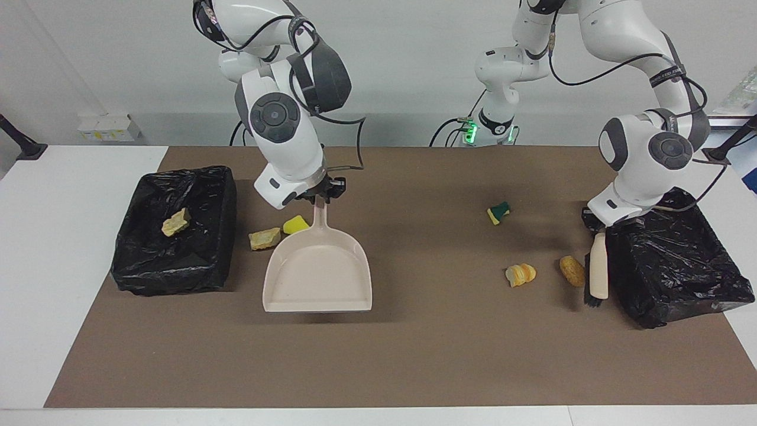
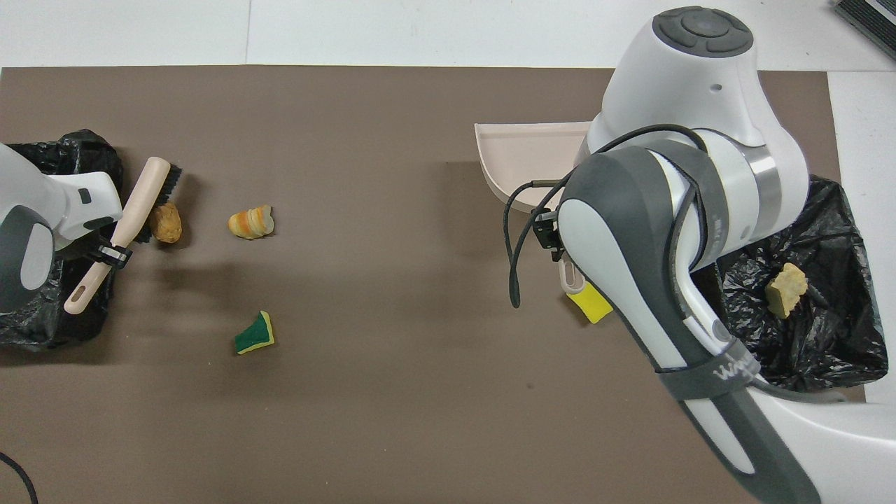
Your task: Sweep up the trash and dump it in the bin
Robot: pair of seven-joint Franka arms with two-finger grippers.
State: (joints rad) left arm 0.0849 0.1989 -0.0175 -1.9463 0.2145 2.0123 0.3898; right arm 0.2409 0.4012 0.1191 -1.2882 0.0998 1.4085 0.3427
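My right gripper [image 1: 322, 195] is shut on the handle of the beige dustpan [image 1: 319, 275], whose pan [image 2: 521, 157] is held high above the mat with its mouth away from the robots. A yellow sponge piece [image 1: 294, 225] and a tan foam chunk [image 1: 264, 238] lie beside it, toward the right arm's bin [image 1: 171, 278]. My left gripper [image 1: 600, 228] is shut on the brush [image 1: 598, 269], bristles down, close beside an orange-brown lump [image 1: 572, 270]. A striped bread-like lump [image 1: 520, 274] and a green-and-yellow sponge piece [image 1: 498, 212] lie further toward the table's middle.
A second black-lined bin [image 1: 680, 278] stands at the left arm's end, right beside the brush. One tan chunk [image 1: 176, 222] lies inside the right arm's bin. The brown mat [image 1: 414, 367] covers the table's middle.
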